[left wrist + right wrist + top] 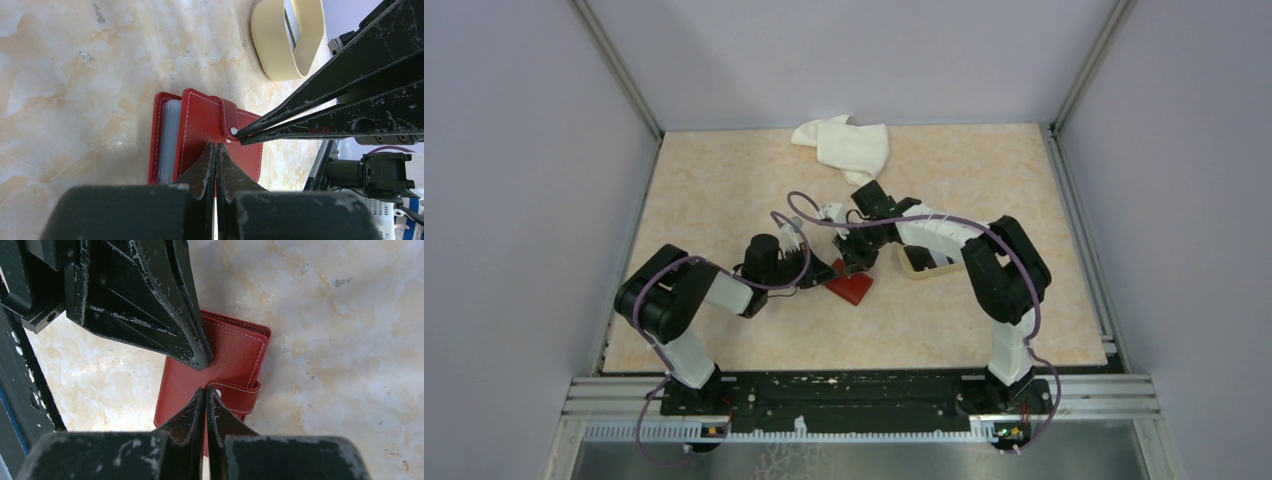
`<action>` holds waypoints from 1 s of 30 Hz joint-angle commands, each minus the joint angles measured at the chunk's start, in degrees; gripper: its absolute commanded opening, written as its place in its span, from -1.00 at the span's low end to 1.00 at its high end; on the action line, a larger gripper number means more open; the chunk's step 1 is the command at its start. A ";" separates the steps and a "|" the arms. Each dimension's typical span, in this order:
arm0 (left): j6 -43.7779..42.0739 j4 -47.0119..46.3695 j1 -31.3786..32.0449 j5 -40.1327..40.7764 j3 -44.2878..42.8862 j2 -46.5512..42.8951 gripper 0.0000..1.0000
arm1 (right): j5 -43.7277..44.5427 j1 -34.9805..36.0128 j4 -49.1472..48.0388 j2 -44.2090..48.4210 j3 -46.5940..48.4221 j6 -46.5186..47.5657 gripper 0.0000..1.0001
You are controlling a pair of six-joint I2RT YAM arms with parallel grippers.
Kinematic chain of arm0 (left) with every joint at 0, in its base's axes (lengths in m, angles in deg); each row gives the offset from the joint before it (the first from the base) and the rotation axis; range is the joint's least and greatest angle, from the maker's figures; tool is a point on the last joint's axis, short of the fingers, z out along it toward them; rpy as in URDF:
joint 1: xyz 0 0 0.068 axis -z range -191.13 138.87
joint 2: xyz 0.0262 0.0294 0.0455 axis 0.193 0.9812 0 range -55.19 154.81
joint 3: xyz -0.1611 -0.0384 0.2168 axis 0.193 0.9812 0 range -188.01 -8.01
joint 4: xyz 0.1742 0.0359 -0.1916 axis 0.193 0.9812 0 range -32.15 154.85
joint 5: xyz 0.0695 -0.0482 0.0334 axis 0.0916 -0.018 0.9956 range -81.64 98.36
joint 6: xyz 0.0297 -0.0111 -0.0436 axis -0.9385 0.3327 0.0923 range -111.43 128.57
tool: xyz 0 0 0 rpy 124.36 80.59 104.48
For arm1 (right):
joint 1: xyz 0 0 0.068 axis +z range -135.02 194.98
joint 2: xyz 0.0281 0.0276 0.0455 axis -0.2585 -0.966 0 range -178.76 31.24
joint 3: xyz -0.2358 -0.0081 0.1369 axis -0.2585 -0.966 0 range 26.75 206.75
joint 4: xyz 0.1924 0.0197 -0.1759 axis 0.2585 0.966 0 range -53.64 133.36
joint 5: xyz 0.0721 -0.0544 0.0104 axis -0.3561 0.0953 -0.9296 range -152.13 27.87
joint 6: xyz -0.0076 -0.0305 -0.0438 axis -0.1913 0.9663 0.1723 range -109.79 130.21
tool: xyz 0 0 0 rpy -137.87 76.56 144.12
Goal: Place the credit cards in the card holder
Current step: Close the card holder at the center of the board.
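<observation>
The card holder (235,355) runs near-vertical in frame, snap tab (240,396) on its right edge; my left tool (216,150) and right tool (206,392) are each pinched together.

From above, my arms (944,235) hide part of the card holder (854,290) and part of the beige tray (919,270). I cannot see inside either.

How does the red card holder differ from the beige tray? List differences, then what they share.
Colour: the card holder is dark red with white stitching; the tray plain beige. Shape: the card holder is a folded wallet with a snap tab; the tray a rounded dish with a raised wall. Contact: the left gripper and right gripper, both shut, meet at the card holder; neither touches the tray. Both rest on the table.
</observation>
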 commanded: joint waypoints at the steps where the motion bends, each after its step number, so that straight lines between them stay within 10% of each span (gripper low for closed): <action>1: -1.56 3.63 0.07 0.59 0.85 1.80 -1.00 | -3.48 -0.03 -0.43 0.94 -0.55 -0.81 -1.00; 12: -1.37 2.02 0.07 -0.61 0.93 1.80 -0.99 | -4.88 -0.38 -0.59 1.72 -0.52 0.90 -1.00; 20: 0.37 -3.86 -1.09 -7.59 1.82 -8.33 -0.60 | -13.65 -1.25 5.55 14.63 -3.62 17.65 -0.04; 27: -10.75 19.48 -1.49 9.05 2.20 -26.85 0.02 | -9.76 -1.28 7.55 23.93 -18.29 45.81 -0.04; 30: -9.21 25.54 -3.67 14.35 2.36 -26.54 -0.28 | -5.57 -1.29 4.77 20.62 -20.18 47.68 -0.63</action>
